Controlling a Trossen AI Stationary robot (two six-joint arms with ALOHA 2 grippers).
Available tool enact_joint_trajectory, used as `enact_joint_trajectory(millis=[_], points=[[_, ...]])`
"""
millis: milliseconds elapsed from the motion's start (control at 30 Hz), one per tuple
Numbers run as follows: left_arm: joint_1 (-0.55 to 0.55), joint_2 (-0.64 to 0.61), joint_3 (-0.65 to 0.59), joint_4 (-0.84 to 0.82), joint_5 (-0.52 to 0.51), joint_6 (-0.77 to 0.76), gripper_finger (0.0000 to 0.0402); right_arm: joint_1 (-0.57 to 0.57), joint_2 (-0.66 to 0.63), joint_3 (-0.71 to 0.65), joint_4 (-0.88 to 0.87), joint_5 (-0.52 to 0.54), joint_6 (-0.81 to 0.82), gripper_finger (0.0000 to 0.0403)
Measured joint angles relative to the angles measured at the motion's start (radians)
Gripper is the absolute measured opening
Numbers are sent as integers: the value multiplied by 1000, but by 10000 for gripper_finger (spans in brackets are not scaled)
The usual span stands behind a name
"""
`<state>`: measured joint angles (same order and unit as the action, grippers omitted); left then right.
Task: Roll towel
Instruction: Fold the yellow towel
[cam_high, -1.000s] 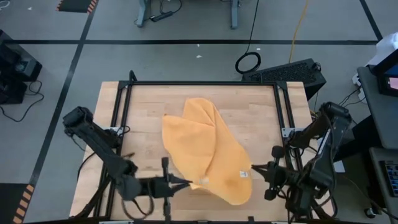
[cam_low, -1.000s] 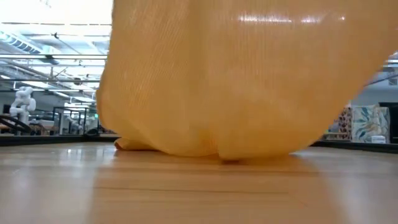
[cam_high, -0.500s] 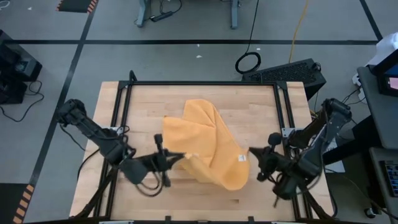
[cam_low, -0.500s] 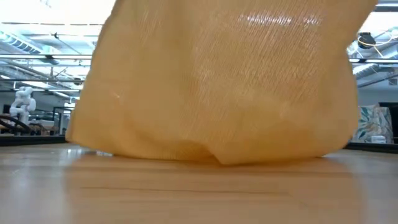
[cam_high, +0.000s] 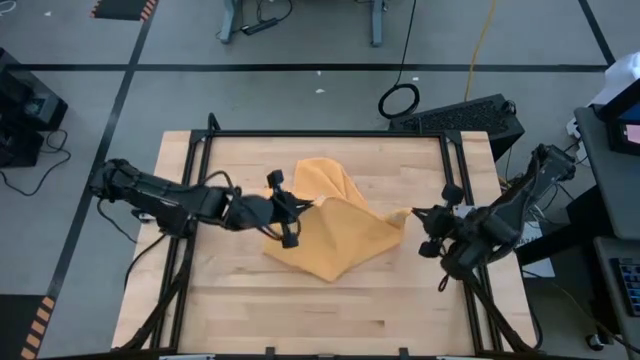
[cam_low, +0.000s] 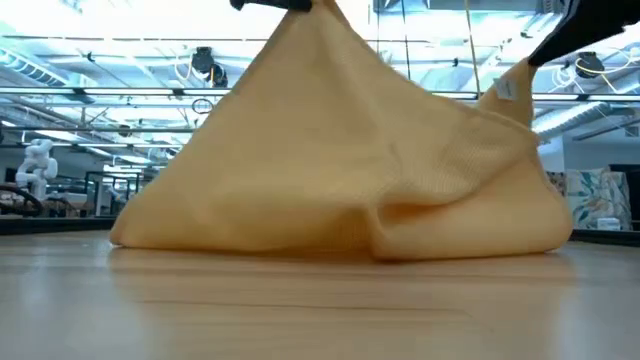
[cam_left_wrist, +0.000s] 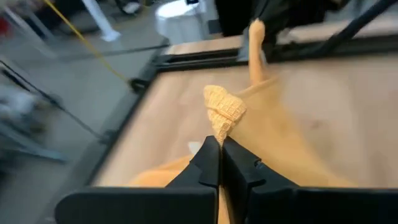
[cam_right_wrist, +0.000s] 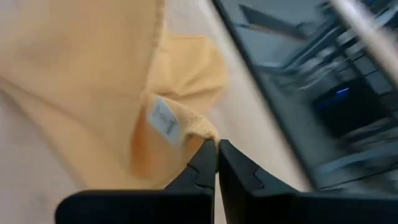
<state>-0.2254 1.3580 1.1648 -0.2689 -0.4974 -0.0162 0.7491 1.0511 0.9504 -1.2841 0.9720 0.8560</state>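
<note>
The mustard-yellow towel lies bunched at the table's middle, two corners raised, its lower part resting on the wood; in the low view it stands like a tent. Its white tag sits near the right-held corner. My left gripper is shut on the towel's left raised corner. My right gripper is shut on the towel's right raised corner. My left gripper pinches a bunched corner of the towel between its two fingertips, coming from the table's left. The corner is lifted and the cloth slopes down from it to the table. My right gripper pinches the corner next to the tag between its fingertips, coming from the table's right. That corner is lifted and the cloth hangs down from it to the table.
A black metal frame borders the table's far edge and sides. Bare wood lies between the towel and the near edge.
Both grippers have gone from the near edge toward the table's far side, carrying their towel corners along. The near part of the towel has been drawn back over the rest, so the cloth now sits bunched at mid-table.
</note>
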Motion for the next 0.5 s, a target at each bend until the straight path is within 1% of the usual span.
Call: enact_joint_trajectory(millis=[100, 167, 267, 367, 500], points=[[29, -19, 0, 18, 121, -162, 6, 0, -69, 0, 69, -71, 92, 0], [30, -29, 0, 20, 177, -263, 6, 0, -111, 0, 115, -134, 171, 0], [10, -34, 0, 19, 257, -408, 6, 0, -167, 0, 197, -263, 278, 0], [-23, -33, 0, 25, 308, -507, 6, 0, -212, 0, 296, -371, 319, 0], [-69, -33, 0, 29, 335, -605, 6, 0, -263, 0, 420, -458, 330, 0]])
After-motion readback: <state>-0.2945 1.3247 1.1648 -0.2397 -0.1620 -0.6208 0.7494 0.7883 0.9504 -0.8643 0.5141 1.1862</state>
